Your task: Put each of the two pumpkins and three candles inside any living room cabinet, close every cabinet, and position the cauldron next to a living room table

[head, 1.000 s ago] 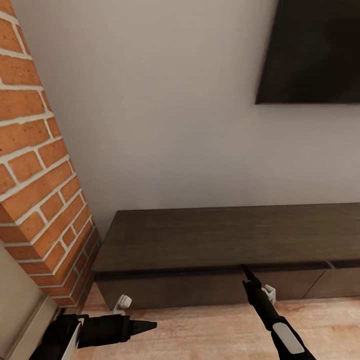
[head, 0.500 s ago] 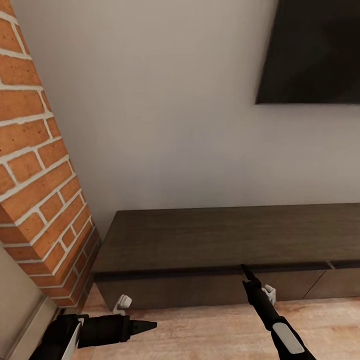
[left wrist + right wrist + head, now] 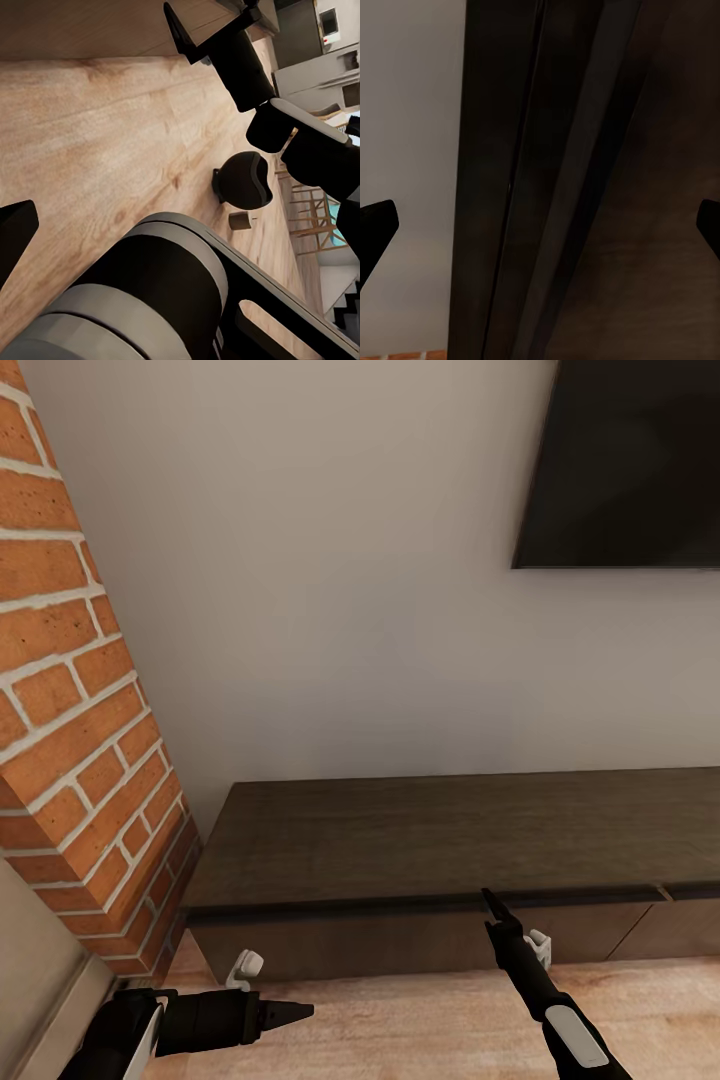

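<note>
1. Currently right gripper (image 3: 487, 898) is touching the cabinet (image 3: 420, 840) front's upper edge, jaws spread, empty.
2. Left gripper (image 3: 300, 1011) is hanging lower; its state unclear.
3. Cauldron (image 3: 244, 180) is sitting on the floor (image 3: 97, 150).

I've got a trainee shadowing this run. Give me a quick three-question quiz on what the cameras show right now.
1. True or false: the cabinet has a front standing open in the head view.
2. Which arm reaches up to the cabinet's front edge? A) left B) right C) both
3. In the left wrist view, what round black thing sits on the wooden floor?

Key:
1. False. All visible fronts sit flush and shut.
2. B. The right gripper points at the seam under the top; the left gripper hovers low over the floor, pointing sideways.
3. The cauldron, standing beyond the robot's arm.
</note>
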